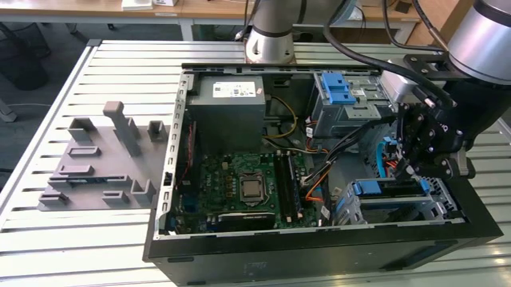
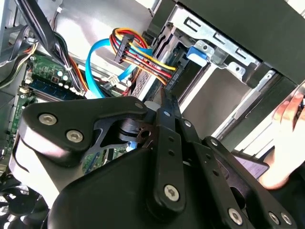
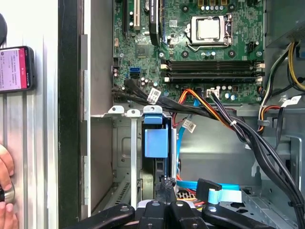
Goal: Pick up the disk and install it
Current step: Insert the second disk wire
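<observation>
An open computer case [image 1: 319, 254] is seen lying on a slatted table [image 1: 56, 245], with the motherboard [image 1: 248, 182] exposed in the middle of the exterior view and a grey power supply [image 1: 231, 101] above it. The disk [image 1: 389, 188] is found at the lower right of the exterior view, seated edge-on in a metal bay at the case's near corner, its blue bracket facing up; in the first wrist view the same disk [image 3: 156, 142] is seen slotted between the bay's metal walls. The gripper [image 1: 405, 174] is lowered into the case from the right side of the exterior view, just above and beside the disk. In both wrist views the jaws are seen drawn together into one narrow tip, with nothing clamped between them; in the first wrist view the gripper [image 3: 164, 183] is placed at the end of the disk, though contact cannot be confirmed. In the second wrist view the gripper [image 2: 167, 102] is pointed toward a bundle of coloured cables [image 2: 143, 55]. A second cage [image 1: 343, 92] with a blue latch is mounted at the upper right of the exterior view. A grey fixture [image 1: 96, 161] is set on the table at the left. A hand [image 3: 5, 191] and a phone [image 3: 14, 69] are seen outside the case in the first wrist view.
</observation>
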Tool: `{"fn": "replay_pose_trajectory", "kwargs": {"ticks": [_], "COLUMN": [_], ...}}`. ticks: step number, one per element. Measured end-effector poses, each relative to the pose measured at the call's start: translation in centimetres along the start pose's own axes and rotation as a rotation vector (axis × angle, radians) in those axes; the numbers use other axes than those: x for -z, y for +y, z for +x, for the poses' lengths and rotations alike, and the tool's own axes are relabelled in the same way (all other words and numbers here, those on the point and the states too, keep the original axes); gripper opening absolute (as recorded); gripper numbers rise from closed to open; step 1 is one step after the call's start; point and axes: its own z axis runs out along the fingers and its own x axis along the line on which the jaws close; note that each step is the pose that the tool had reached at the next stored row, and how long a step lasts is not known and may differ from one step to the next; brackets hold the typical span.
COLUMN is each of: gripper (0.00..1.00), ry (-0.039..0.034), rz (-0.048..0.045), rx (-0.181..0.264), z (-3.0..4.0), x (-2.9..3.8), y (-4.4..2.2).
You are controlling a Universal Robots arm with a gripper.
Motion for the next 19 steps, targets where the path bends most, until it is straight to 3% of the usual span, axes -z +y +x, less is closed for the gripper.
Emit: {"fn": "replay_pose_trajectory", "kwargs": {"ticks": [3, 8, 14, 19], "gripper": [0.11, 0.11, 0.11, 0.11], "ry": [0.0002, 0.0, 0.0, -0.0002], "rz": [0.0017, 0.0018, 0.0037, 0.0037], "rx": [0.0, 0.0, 0.0, 0.0], "z": [0.02, 0.12, 0.19, 0.18], "x": [0.41, 1.84, 2.45, 3.81], "y": [0.06, 0.12, 1.13, 1.28]}}
